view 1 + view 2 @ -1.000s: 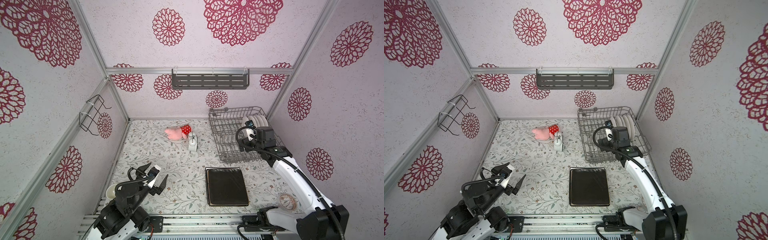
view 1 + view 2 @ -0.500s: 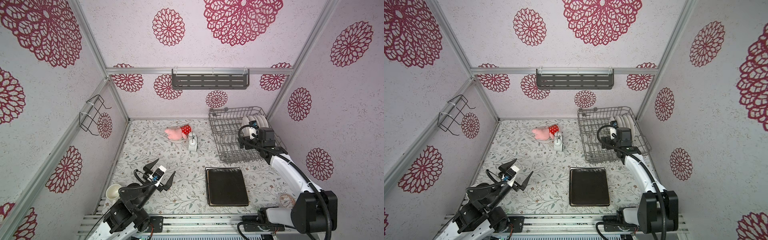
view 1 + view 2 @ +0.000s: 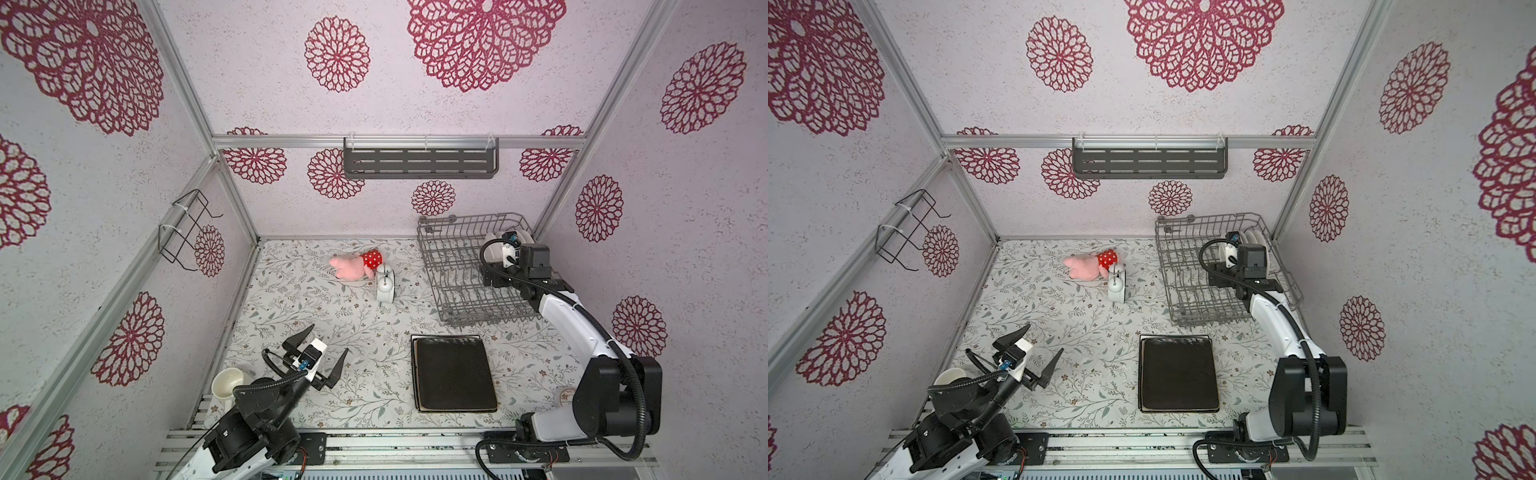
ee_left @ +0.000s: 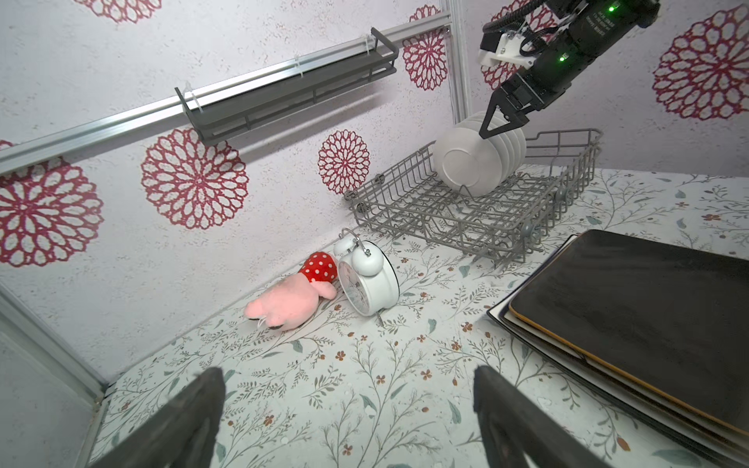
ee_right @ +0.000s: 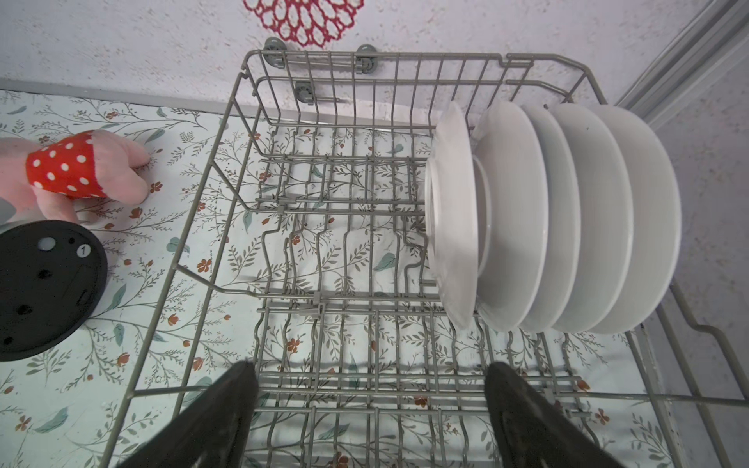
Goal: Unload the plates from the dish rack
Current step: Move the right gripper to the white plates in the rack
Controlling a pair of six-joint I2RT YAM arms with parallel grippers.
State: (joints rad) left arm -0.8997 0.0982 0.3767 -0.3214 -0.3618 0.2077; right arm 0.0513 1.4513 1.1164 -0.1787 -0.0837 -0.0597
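A pink plush toy (image 3: 349, 267) in a red, white-dotted garment lies on the floral-patterned worktop (image 3: 291, 316) near the rear wall. A white twin-bell alarm clock (image 3: 385, 285) stands touching it. A white mug (image 3: 227, 384) sits at the front left corner. A slotted grey shelf (image 3: 419, 163) hangs on the rear wall. A black wire holder (image 3: 185, 232) hangs on the left wall.

Dish rack (image 5: 364, 283) slots beside the round plates (image 5: 567, 219): bare tines only. Worktop (image 3: 353, 332) middle open; alarm clock (image 3: 385, 284) and stacked square plates (image 3: 455, 374) flank it.
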